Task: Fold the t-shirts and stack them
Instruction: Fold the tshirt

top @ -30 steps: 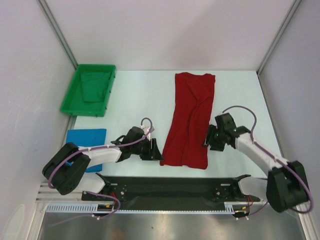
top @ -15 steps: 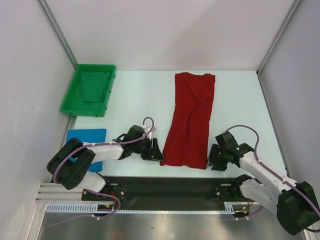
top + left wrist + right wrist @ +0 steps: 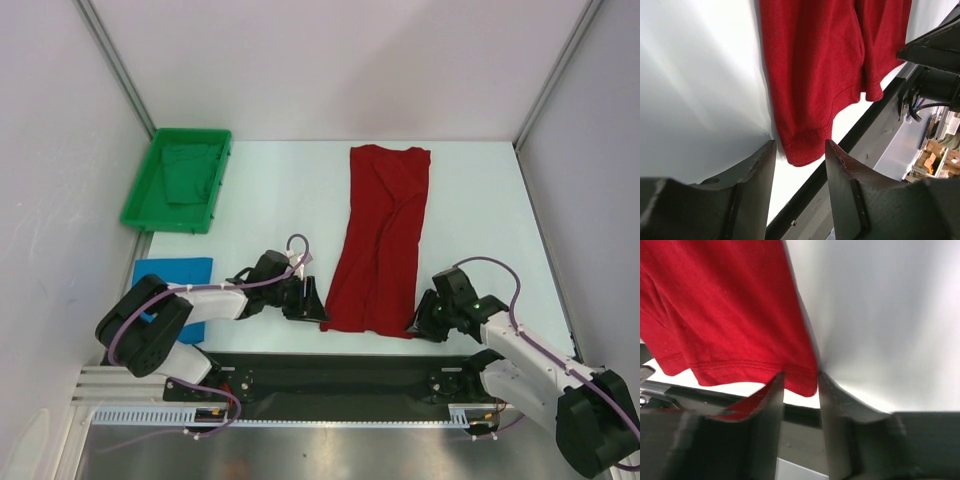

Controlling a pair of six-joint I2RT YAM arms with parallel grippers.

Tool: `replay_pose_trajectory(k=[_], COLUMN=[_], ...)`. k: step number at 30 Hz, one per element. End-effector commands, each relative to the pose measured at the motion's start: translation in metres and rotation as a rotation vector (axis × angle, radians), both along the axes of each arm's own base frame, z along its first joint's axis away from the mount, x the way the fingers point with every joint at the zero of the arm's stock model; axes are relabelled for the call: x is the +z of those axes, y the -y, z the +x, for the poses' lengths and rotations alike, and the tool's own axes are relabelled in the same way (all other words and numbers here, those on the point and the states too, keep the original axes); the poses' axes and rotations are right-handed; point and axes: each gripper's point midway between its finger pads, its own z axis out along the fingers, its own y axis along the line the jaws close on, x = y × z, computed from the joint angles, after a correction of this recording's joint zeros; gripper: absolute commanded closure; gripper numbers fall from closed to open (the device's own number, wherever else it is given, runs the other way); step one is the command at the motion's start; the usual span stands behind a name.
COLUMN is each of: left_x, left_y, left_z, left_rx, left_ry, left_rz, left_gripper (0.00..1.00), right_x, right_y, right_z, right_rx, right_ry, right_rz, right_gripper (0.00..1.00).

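Red t-shirt [image 3: 380, 240] soft, light, limp; take at hem corners. Left gripper [image 3: 800, 147] apart at left corner; right gripper [image 3: 800, 376] apart, straddling right corner.

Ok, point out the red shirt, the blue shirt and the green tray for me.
red shirt [image 3: 385, 240], top view, middle of the cloth.
blue shirt [image 3: 175, 272], top view, its uncovered far half.
green tray [image 3: 165, 226], top view, near rim.

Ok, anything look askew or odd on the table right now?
The red t-shirt lies slightly slanted, its near end sitting further left than its far end, with long wrinkles down the middle and an uneven near hem. The blue t-shirt is partly hidden under the left arm. Nothing looks spilled or damaged.
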Motion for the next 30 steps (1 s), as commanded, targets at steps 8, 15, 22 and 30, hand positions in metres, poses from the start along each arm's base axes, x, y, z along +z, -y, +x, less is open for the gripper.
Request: replay_pose_trajectory(k=[8,15,22,30], left_x=[0.017,0.022,0.018,-0.006], left_y=[0.0,0.006,0.012,0.005], left_z=[0.002,-0.003,-0.008,-0.014], left_rx=[-0.011,-0.037,-0.058,-0.011], left_ry=[0.052,0.023,-0.004,-0.046], left_rz=[-0.027,-0.063,-0.066,0.012], left_gripper=[0.45,0.43,0.43,0.49], right_x=[-0.002,0.024,0.02,0.019], right_y=[0.017,0.036,0.032,0.031], right_z=[-0.019,-0.03,-0.037,-0.038], right_rx=[-0.085,-0.161,-0.148,-0.137], right_ry=[-0.039,0.015,0.009,0.01], right_rz=[-0.04,-0.065,-0.03,-0.025], right_gripper=[1.0,1.0,1.0,1.0])
